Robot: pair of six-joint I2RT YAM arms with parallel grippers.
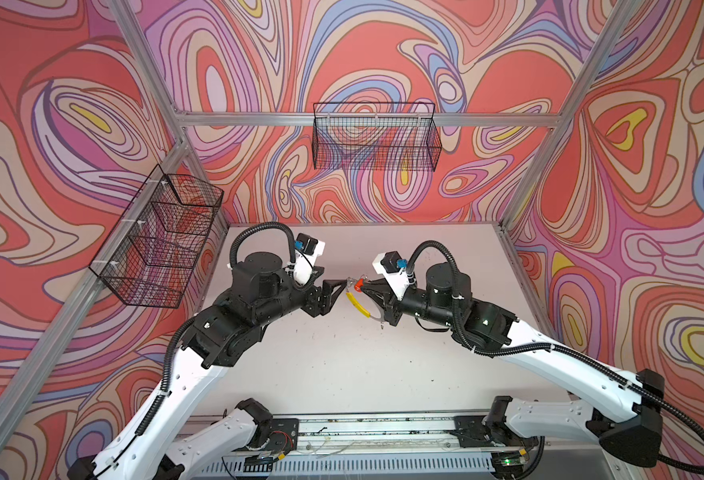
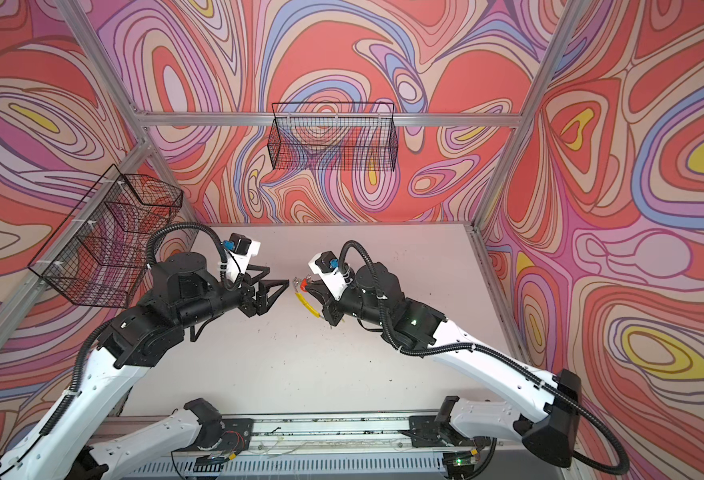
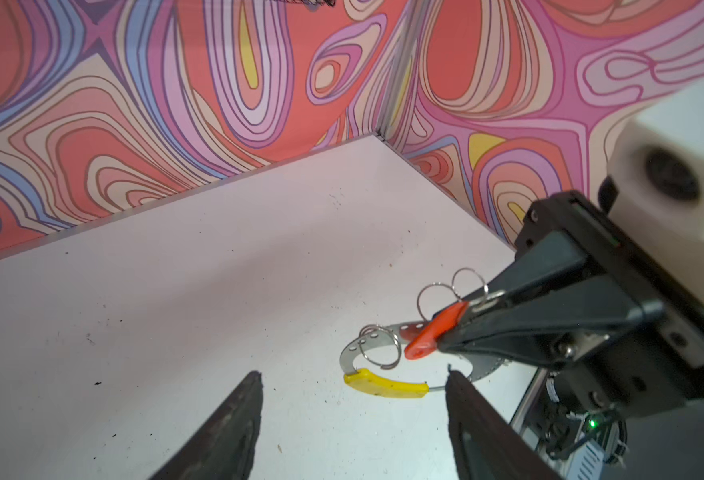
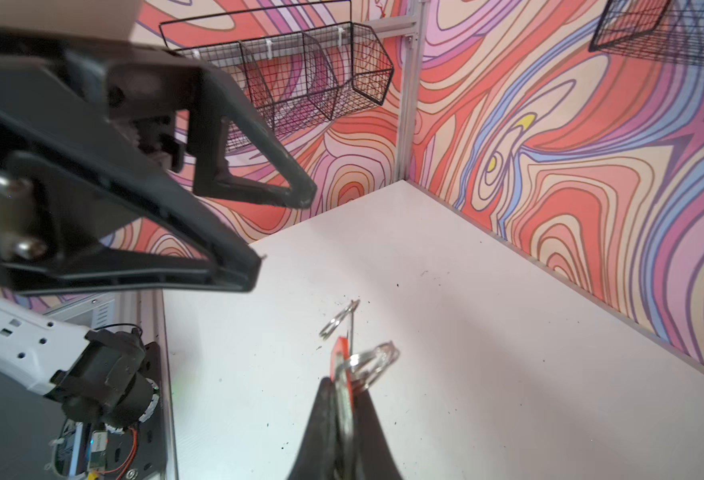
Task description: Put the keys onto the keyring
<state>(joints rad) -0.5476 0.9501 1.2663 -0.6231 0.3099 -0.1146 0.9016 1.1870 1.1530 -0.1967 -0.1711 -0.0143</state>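
Keyring (image 3: 385, 384) and red-tagged key (image 3: 431, 332) in tight right gripper (image 3: 443, 338); left gripper (image 3: 353, 376) wide apart, empty.

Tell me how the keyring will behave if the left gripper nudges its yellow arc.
The keyring looks like a thin flat metal band: probably stiff and light, shifting as one piece. Its loose split rings will likely swing aside. With the right gripper shut on the red-tagged key, it may pivot about that pinch.

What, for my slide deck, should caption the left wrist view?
Right pincer clamps red oval-tagged silver key at large flat grey keyring with yellow arc; open left pincer faces it.
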